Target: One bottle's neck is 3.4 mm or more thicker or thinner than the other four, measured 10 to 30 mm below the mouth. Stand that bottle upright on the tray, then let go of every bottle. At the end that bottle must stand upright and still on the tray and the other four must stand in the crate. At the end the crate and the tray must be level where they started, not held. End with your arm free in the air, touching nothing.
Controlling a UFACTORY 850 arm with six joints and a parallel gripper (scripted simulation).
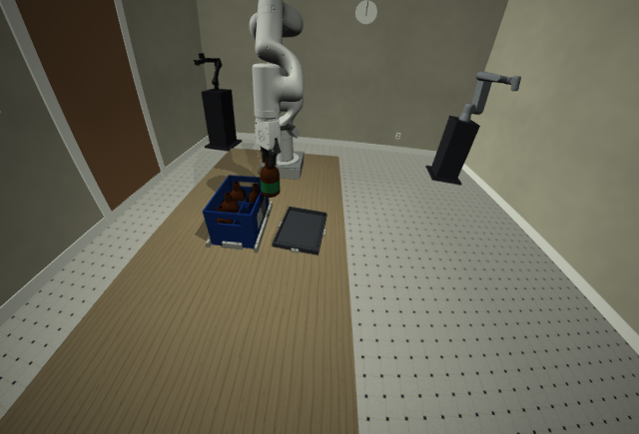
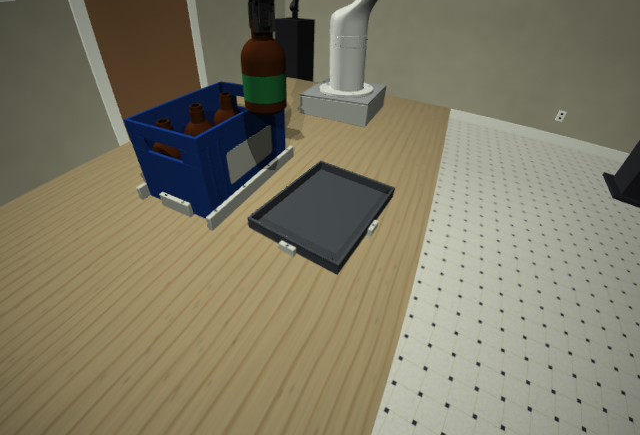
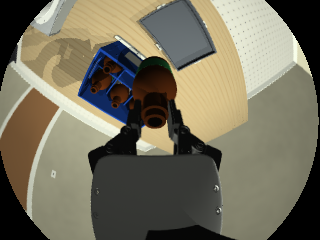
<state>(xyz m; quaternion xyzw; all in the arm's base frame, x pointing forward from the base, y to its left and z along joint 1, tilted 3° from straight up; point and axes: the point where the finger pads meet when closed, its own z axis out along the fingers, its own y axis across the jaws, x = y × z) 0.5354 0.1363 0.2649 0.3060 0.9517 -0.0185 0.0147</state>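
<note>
My gripper [image 2: 260, 19] is shut on the neck of a brown bottle with a green label [image 2: 263, 74]. The bottle hangs upright in the air, just above the right rim of the blue crate [image 2: 206, 147]. It also shows in the top view [image 1: 269, 180] and in the wrist view [image 3: 155, 90]. Three brown bottles [image 2: 196, 119] show standing in the crate; more may be hidden behind its walls. The dark grey tray [image 2: 322, 212] lies flat and empty on the wooden table, right of the crate.
White stop blocks [image 2: 175, 203] hold the crate and tray in place. The arm's base [image 2: 343, 101] stands behind the tray. Two black pedestals with small arms [image 1: 221, 117] [image 1: 453, 148] stand on the tiled floor by the walls.
</note>
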